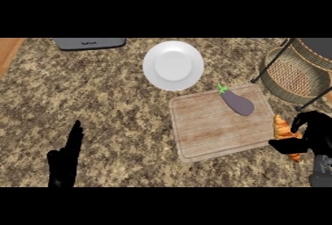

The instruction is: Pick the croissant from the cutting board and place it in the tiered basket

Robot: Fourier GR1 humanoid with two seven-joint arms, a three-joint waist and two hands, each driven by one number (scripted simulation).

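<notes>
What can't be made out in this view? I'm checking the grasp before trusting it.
- Croissant: the right hand curls round it and hides part of it, so the contact can't be judged.
- Basket: cut off by the right edge; its upper tier barely shows.
- Grey object at the top: cut by the upper edge, label too small to read.
- Left hand: lower part cut off by the bottom edge.

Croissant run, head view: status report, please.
Right hand curled round croissant at cutting board right edge. Left hand open, resting lower left. Tiered basket ahead; eggplant on board, off the path.
</notes>
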